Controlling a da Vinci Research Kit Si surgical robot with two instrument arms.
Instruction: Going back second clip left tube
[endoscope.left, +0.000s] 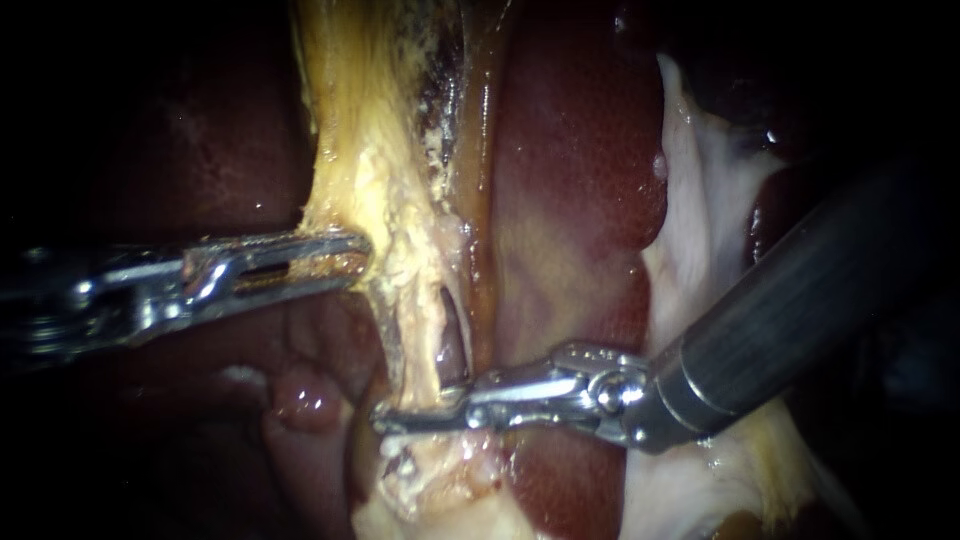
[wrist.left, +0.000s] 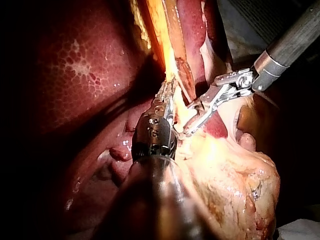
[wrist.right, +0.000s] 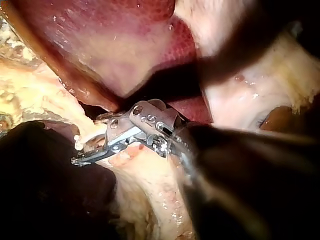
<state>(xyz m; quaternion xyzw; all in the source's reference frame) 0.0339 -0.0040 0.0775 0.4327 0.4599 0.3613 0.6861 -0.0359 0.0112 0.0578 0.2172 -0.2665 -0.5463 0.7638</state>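
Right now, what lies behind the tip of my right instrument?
The tip of your right instrument lies across the front of the yellowish tissue band, with dark red liver beyond. The stretch of band directly behind the metal is covered, so nothing there can be checked.

Endoscope view: lit from the camera's side, brightest on yellow tissue (endoscope.left: 375, 190) and liver (endoscope.left: 580, 180), fading to black at both side edges. Hard glare on the metal of left instrument (endoscope.left: 362, 255) and right instrument (endoscope.left: 385, 418); small wet glints across the liver. Left wrist view: bright around the jaws, deep shadow beside the own shaft, itself dark. Right wrist view: own shaft a black mass, shadow cast over pale tissue (wrist.right: 250, 95) ahead.
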